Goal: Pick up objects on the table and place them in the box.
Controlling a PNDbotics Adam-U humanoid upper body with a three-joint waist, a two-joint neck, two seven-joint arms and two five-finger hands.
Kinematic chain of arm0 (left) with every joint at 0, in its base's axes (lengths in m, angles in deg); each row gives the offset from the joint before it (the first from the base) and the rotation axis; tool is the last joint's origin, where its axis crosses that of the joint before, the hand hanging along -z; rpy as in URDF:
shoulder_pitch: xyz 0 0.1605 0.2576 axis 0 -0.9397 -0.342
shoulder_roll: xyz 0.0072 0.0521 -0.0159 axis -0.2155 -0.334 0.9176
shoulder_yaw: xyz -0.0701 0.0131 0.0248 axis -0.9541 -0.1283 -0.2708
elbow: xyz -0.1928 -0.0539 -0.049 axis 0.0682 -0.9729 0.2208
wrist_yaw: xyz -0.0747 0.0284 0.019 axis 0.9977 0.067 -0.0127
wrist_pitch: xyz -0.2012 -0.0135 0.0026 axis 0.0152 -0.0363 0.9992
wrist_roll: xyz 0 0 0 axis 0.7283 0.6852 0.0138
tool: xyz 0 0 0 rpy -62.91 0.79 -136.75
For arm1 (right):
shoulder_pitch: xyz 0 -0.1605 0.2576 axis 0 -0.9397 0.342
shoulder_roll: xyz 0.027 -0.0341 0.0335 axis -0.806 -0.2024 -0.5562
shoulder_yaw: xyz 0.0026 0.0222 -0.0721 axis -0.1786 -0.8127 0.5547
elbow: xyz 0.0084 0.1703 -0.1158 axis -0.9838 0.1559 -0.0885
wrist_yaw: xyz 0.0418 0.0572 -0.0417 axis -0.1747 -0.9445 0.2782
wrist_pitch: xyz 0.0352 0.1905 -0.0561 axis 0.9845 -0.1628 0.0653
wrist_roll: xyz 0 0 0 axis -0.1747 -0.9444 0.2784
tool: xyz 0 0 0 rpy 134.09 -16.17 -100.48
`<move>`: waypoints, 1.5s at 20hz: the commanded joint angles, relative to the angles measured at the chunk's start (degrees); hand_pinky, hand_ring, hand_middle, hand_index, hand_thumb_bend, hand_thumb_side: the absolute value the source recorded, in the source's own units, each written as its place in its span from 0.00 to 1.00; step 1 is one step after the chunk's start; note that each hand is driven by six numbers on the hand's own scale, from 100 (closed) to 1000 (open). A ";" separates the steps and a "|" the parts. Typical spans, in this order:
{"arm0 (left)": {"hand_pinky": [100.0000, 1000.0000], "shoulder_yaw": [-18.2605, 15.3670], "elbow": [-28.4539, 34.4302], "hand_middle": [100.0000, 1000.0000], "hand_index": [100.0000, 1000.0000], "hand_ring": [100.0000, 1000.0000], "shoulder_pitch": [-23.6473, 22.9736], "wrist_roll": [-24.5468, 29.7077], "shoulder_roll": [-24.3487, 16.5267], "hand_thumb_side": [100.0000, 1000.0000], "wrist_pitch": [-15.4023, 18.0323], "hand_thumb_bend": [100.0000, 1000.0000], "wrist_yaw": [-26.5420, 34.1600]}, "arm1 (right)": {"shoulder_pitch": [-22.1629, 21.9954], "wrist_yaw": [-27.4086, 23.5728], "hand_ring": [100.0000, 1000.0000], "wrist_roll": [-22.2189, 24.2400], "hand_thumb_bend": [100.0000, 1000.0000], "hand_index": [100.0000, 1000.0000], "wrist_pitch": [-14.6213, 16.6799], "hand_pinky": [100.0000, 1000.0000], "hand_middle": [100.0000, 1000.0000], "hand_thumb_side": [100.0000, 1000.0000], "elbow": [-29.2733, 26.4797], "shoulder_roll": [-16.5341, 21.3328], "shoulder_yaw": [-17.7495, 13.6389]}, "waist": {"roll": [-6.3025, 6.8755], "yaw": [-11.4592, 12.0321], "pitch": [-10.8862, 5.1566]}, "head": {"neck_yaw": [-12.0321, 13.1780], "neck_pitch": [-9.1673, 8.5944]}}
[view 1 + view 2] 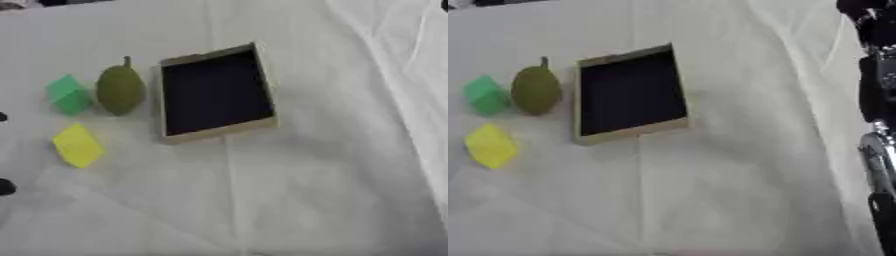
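A shallow box (pixel 262 75) with tan walls and a dark inside lies a little askew on the white cloth, and nothing shows in it. Just left of it lies a green pear (pixel 119 90), stem pointing away. A green block (pixel 68 95) sits left of the pear, and a yellow block (pixel 78 145) lies nearer to me, below both. Two small black tips of my left hand (pixel 5 187) show at the left edge, apart from the blocks. My right arm (pixel 877 90), black with a silver joint, runs down the right edge, well away from the box.
The white cloth (pixel 289 190) covers the whole table, with folds and a raised crease toward the right side (pixel 394 60). Dark shapes show at the far top edge.
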 commanded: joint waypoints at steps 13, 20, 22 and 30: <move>0.92 5.15 -6.32 0.70 0.81 0.82 6.05 2.76 1.93 0.54 -0.65 0.74 -1.69 | 1.11 -0.32 0.95 0.64 0.00 0.79 -0.72 0.87 0.56 0.58 -1.16 0.49 0.21 | 0.90 -1.52 0.96 | 0.99 -0.60; 0.91 7.79 -9.09 0.69 0.80 0.81 9.47 3.53 4.09 0.52 -1.10 0.73 -3.57 | 1.46 -0.48 0.95 1.01 0.00 0.79 -0.99 0.87 0.56 0.58 -1.16 0.16 0.37 | 0.96 -1.89 1.32 | 1.30 -0.69; 0.91 8.52 -9.69 0.69 0.80 0.81 10.34 3.83 4.68 0.52 -1.04 0.73 -4.04 | 1.49 -0.47 0.95 1.09 0.00 0.79 -1.07 0.87 0.56 0.58 -1.16 0.09 0.38 | 1.03 -2.01 1.42 | 1.33 -0.75; 0.90 11.19 -11.47 0.66 0.77 0.79 14.73 4.19 7.48 0.46 -1.22 0.69 -5.79 | 1.84 -0.66 0.96 1.33 0.00 0.79 -1.57 0.87 0.56 0.58 -1.16 -0.11 0.49 | 1.43 -2.27 1.63 | 1.32 -0.93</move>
